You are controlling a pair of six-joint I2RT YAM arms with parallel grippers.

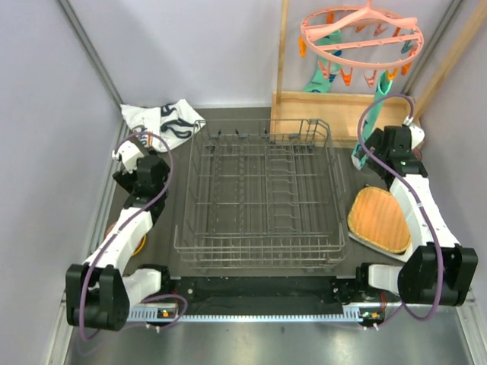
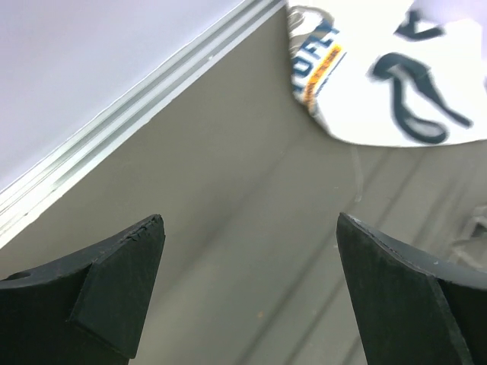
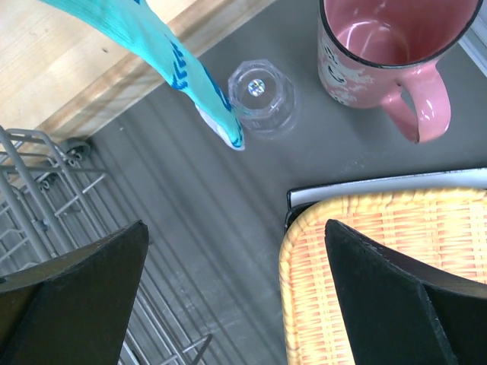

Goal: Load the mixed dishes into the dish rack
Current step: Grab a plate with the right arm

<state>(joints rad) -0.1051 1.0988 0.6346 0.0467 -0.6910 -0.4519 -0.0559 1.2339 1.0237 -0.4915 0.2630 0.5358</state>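
Right wrist view showed the right tool (image 3: 234,228) gaping wide, pink cup (image 3: 380,53) and small clear glass (image 3: 262,95) ahead of it, yellow wooden rounded-square plate (image 3: 380,209) beneath its right finger. The left tool (image 2: 249,220) was also wide.

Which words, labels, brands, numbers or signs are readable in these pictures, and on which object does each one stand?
No text can be read with certainty.
white cloth: blue letters beside an orange stripe at its edge, too blurred to read; the big black strokes are cut off by the frame.
pink cup: white marks on its side, too small to tell whether letters or pattern.
Nothing else shows writing.
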